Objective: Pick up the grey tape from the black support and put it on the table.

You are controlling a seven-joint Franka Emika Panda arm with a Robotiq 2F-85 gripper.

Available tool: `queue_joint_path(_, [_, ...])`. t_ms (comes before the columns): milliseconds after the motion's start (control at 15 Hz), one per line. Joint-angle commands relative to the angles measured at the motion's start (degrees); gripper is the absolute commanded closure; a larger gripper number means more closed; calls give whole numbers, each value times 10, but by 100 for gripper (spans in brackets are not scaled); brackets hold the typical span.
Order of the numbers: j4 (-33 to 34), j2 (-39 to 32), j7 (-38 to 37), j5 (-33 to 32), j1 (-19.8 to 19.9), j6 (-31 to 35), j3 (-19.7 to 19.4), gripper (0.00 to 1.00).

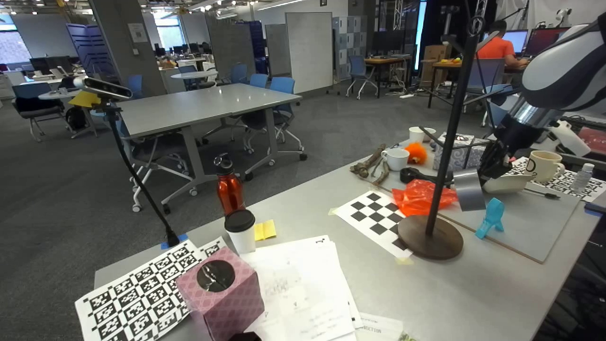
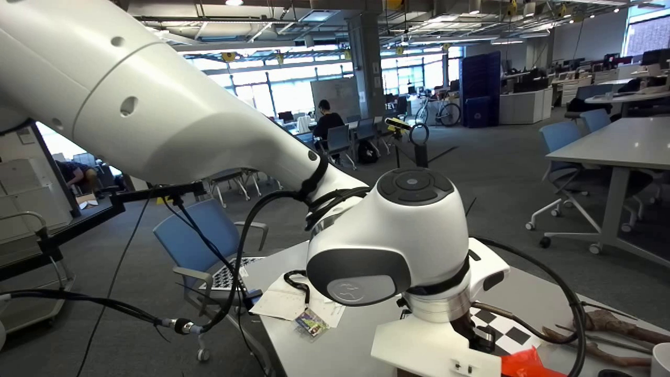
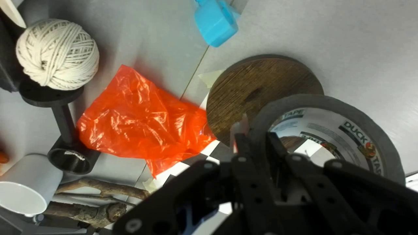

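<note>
The grey tape (image 3: 385,137) is a thick ring. In the wrist view its near wall lies between my two fingertips. My gripper (image 3: 257,138) looks shut on that wall. In an exterior view the tape (image 1: 468,190) hangs above the table (image 1: 473,293) at my gripper (image 1: 484,174), beside the pole of the black support (image 1: 453,123). The support's round brown base (image 3: 261,81) shows in the wrist view, partly overlapped by the tape; its pole does not show there. In an exterior view only the support's top (image 2: 421,156) shows behind the arm; the tape and fingers are hidden.
An orange-red plastic bag (image 1: 421,196) and a light-blue clip (image 1: 491,218) lie near the support's base. A string ball (image 3: 57,54), a white mug (image 1: 396,159) and sticks (image 1: 374,163) are farther along. A pink box (image 1: 222,293) and papers (image 1: 298,289) lie opposite.
</note>
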State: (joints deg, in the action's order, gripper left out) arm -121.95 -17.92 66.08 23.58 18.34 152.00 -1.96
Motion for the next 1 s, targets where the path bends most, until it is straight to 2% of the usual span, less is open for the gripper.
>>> queue_joint_path(0, [-18,29,-26,-26,-6,4,-3,95])
queue_joint_path(533, [-42,58,-51,-63,-8,2,-11,95])
queue_joint_path(933, [-72,91,-46,-63,-9,4,-13,95])
